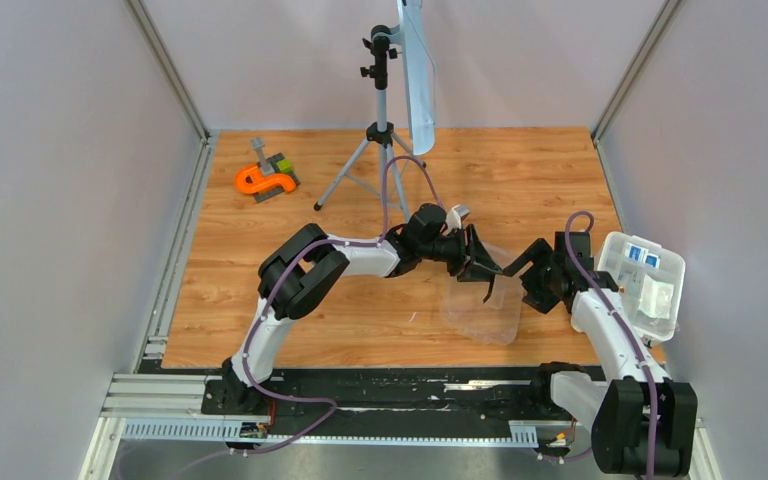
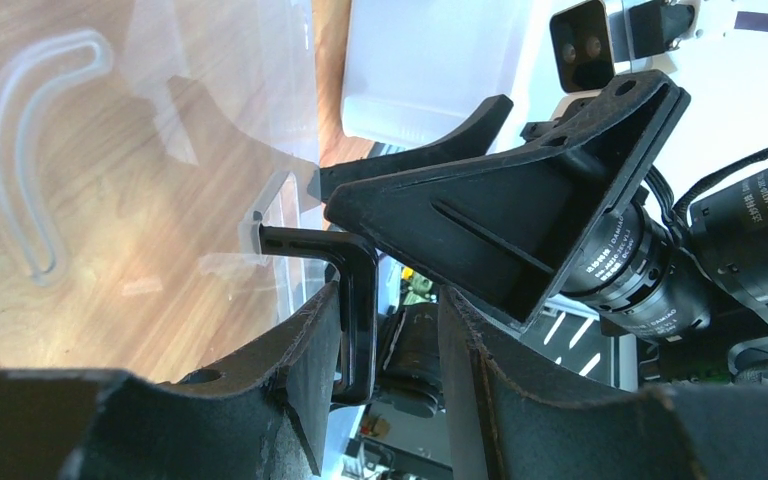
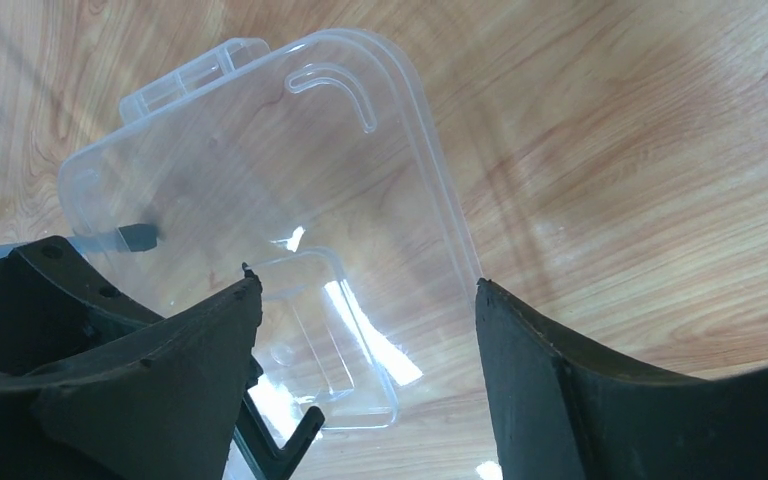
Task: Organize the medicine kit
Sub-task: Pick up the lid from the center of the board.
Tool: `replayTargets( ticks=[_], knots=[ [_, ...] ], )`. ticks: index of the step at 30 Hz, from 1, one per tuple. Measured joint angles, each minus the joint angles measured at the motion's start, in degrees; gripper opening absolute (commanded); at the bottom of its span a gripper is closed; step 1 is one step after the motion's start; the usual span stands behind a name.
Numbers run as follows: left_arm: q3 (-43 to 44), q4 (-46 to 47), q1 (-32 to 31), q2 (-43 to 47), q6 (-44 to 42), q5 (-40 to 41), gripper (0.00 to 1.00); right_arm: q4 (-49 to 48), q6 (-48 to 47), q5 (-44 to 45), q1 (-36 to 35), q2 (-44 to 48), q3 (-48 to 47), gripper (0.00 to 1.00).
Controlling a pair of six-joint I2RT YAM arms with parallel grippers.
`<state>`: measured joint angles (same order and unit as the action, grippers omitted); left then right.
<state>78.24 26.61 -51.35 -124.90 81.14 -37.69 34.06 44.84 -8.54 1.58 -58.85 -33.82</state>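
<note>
- Holding anything, left gripper (image 1: pixel 480 262)?
- Yes, pinched on black handle (image 2: pixel 358 300) of clear lid (image 1: pixel 482 310); lid hangs tilted over middle of table (image 1: pixel 210 290).
- Right gripper (image 1: pixel 515 268)?
- Jaws wide, nothing between, just beside lid's edge. And white tub (image 1: pixel 676 300) sits at table's right edge, packets (image 1: pixel 643 256) inside.

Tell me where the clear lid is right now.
Top view: the clear lid is right of centre, held at its black handle by the left gripper, with the open right gripper beside it and the white tub further right.
</note>
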Motion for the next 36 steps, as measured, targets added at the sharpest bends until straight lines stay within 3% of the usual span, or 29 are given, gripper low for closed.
replayTargets(
  ticks=[24, 27, 33, 36],
  knots=[
    [-1.0, 3.0, 0.3, 0.0, 1.2, -0.9, 0.48, 3.4, -0.2, 1.1, 0.6, 2.2, -6.7, 0.80],
    [-1.0, 3.1, 0.3, 0.0, 1.4, -0.9, 0.48, 3.5, -0.2, 1.1, 0.6, 3.5, -6.7, 0.76],
    [-1.0, 3.4, 0.5, 0.0, 2.1, -0.9, 0.48, 4.1, -0.9, 0.7, 0.6, 9.6, -6.7, 0.59],
    [-1.0, 4.1, 0.5, -0.2, 2.5, -0.9, 0.48, 4.3, -1.7, 0.0, 0.6, 13.5, -6.7, 0.57]
  ],
)
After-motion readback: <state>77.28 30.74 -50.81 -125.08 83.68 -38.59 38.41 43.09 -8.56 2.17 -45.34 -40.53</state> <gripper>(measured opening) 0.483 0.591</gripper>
